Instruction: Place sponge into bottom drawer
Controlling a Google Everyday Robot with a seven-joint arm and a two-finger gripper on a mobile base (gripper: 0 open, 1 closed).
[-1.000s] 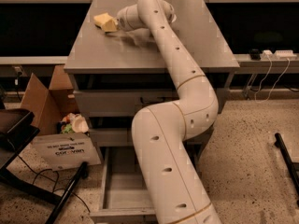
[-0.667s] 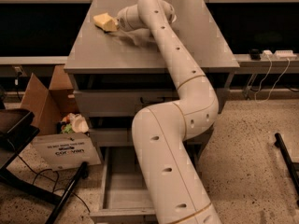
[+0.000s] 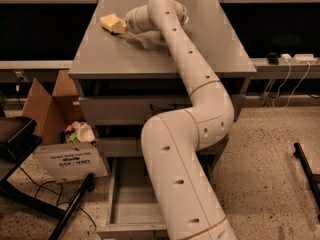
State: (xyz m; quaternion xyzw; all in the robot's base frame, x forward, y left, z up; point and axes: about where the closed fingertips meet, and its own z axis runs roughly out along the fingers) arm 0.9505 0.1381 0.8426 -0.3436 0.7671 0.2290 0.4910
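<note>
The pale yellow sponge [image 3: 111, 22] is at the back left of the grey cabinet's top [image 3: 110, 54]. My white arm reaches up from the lower middle of the view and bends over the cabinet top. My gripper [image 3: 124, 26] is at the sponge's right end, low over the top, mostly hidden by the wrist. The bottom drawer [image 3: 126, 196] is pulled out toward me below the two shut upper drawers. Its grey tray shows to the left of my arm, which hides its right part.
An open cardboard box [image 3: 47, 109] with crumpled rubbish stands left of the cabinet, with its white printed side facing front. A black chair base [image 3: 20, 149] and cables lie at lower left. A dark bar [image 3: 306, 166] lies on the floor at right.
</note>
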